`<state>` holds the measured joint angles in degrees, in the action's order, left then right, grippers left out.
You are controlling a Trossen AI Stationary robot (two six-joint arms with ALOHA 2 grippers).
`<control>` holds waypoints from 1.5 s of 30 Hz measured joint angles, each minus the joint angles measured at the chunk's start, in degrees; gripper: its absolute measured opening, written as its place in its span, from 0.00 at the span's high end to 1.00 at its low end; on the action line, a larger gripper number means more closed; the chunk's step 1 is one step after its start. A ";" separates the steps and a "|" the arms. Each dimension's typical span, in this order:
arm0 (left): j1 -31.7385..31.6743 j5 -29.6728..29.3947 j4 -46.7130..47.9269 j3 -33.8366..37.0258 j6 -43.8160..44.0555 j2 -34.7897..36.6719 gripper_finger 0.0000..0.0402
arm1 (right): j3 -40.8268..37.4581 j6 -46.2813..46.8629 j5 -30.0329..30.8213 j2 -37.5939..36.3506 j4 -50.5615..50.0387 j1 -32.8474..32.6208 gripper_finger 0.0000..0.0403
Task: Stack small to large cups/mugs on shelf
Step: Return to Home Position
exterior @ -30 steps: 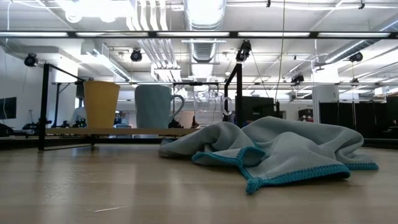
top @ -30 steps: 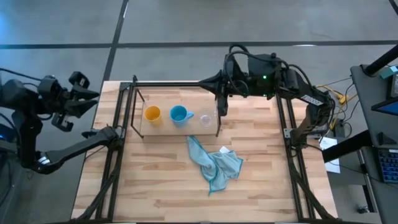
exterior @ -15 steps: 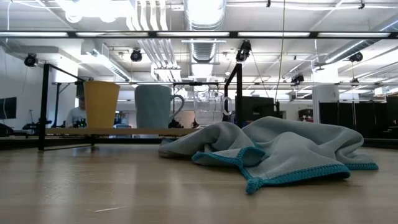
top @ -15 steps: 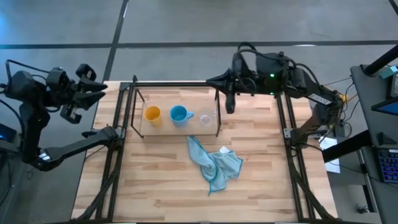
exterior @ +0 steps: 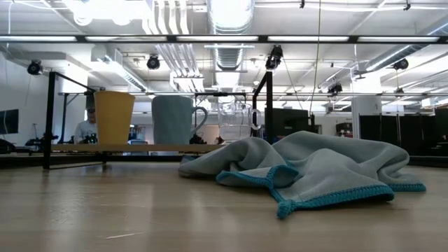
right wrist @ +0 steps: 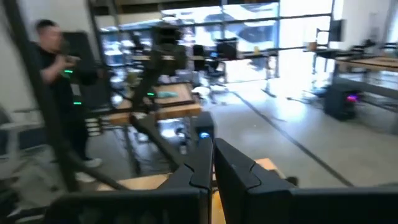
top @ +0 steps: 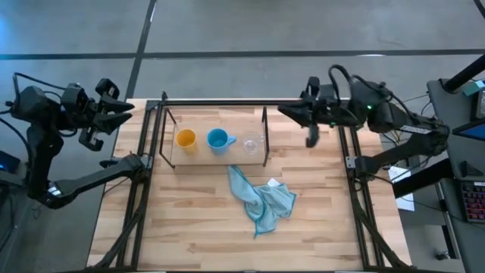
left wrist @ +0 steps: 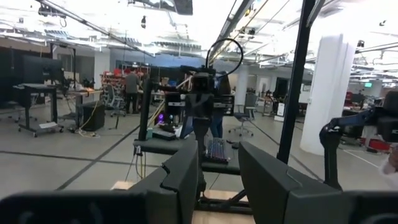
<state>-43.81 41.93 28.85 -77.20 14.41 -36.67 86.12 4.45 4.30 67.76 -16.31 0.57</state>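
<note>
On the shelf (top: 203,156), a light-wood board in a black frame at the table's far side, three cups stand upright in a row on their bases: a yellow-orange cup (top: 186,139) (exterior: 114,117), a light blue mug (top: 218,139) (exterior: 175,119) and a clear glass cup (top: 251,142) (exterior: 234,122). My right gripper (top: 286,111) (right wrist: 212,167) is shut and empty, level in the air to the right of the shelf, pointing toward it. My left gripper (top: 125,112) (left wrist: 219,177) is open and empty, beyond the table's far left corner.
A grey-blue cloth with a teal hem (top: 261,199) (exterior: 308,171) lies crumpled on the tabletop in front of the shelf. Black frame rails run along the table's left and right sides. A person shows in the room beyond, in the right wrist view.
My right gripper has drawn back from above the shelf's right end toward the table's right edge, sinking a little and staying shut. The three cups and the cloth have not moved.
</note>
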 joint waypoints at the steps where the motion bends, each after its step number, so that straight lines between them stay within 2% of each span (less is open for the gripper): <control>1: -0.02 0.04 -0.40 0.68 -0.02 0.04 0.74 | -2.02 0.37 -1.22 -1.55 0.85 -0.17 0.98; 12: -0.04 1.34 -3.19 10.63 -1.04 5.86 0.74 | -18.65 1.45 -1.23 -16.83 2.91 -1.19 0.98; 19: -0.04 1.29 -7.30 18.12 1.74 13.49 0.74 | -33.07 1.27 -1.06 -25.71 14.15 -1.19 0.98; 23: -0.02 -0.74 -9.52 23.03 3.68 17.89 0.74 | -40.41 2.46 1.91 -29.04 16.01 -1.17 0.98; 29: 0.00 -2.49 -10.12 30.50 5.77 24.83 0.74 | -50.32 0.21 1.35 -33.93 21.16 -1.19 0.98; 37: -0.04 -3.76 -18.84 39.62 8.53 33.10 0.74 | -62.75 2.72 1.42 -41.06 31.87 -1.15 0.98; 45: -0.04 -4.99 -22.43 44.13 10.78 34.29 0.74 | -70.46 6.29 2.00 -46.84 34.52 -1.04 0.98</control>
<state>-43.86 36.95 6.42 -33.07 25.19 -2.37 15.66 10.74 6.30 20.93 18.21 -0.47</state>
